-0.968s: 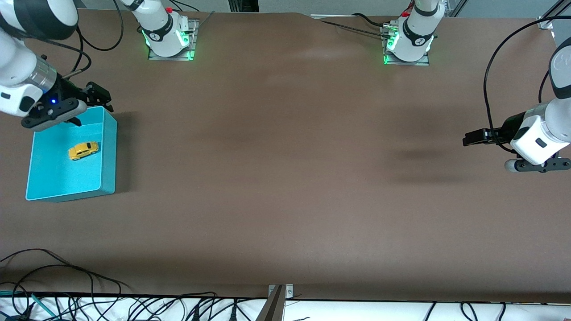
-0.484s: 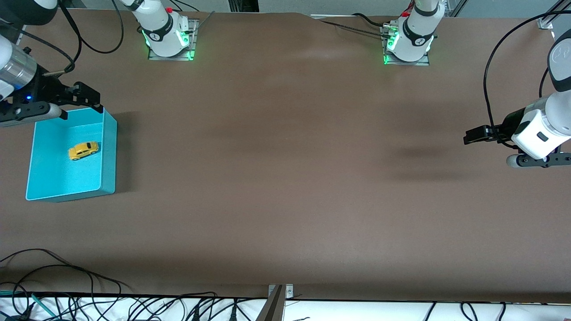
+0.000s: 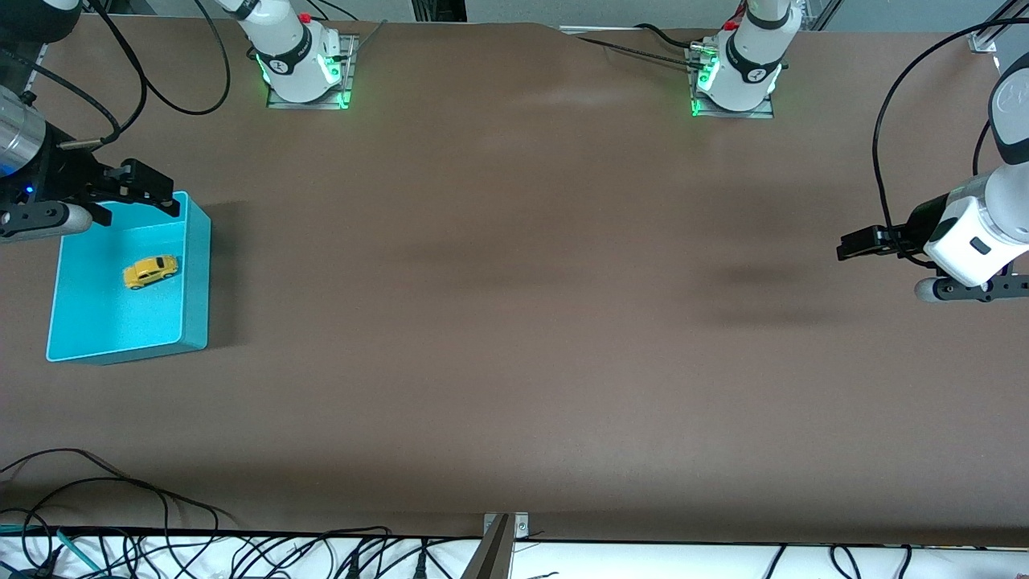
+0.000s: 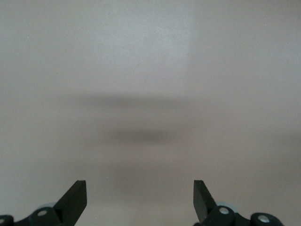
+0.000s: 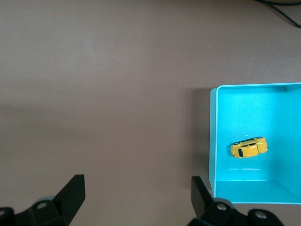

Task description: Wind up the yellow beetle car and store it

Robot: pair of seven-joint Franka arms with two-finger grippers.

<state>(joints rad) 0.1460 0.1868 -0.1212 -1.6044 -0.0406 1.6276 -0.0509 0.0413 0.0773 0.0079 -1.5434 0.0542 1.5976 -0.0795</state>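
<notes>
- The right arm was cut off at the frame edge; the right gripper (image 3: 133,186), fingers apart, hung over the turquoise bin's (image 3: 197,265) rim.
- The yellow beetle car (image 3: 150,272) lay inside the bin.
- The left gripper (image 3: 854,244), fingers spread, waited over open table (image 3: 514,322).

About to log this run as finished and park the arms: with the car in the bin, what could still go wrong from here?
1. The right pincer hangs open over the corner of the turquoise bin farthest from the front camera; a low exit could clip the wall and shove the bin.
2. The yellow beetle car lies loose in the bin, so if wound it may roll into a wall.
3. The left pincer waits open over bare table, little risk.
</notes>
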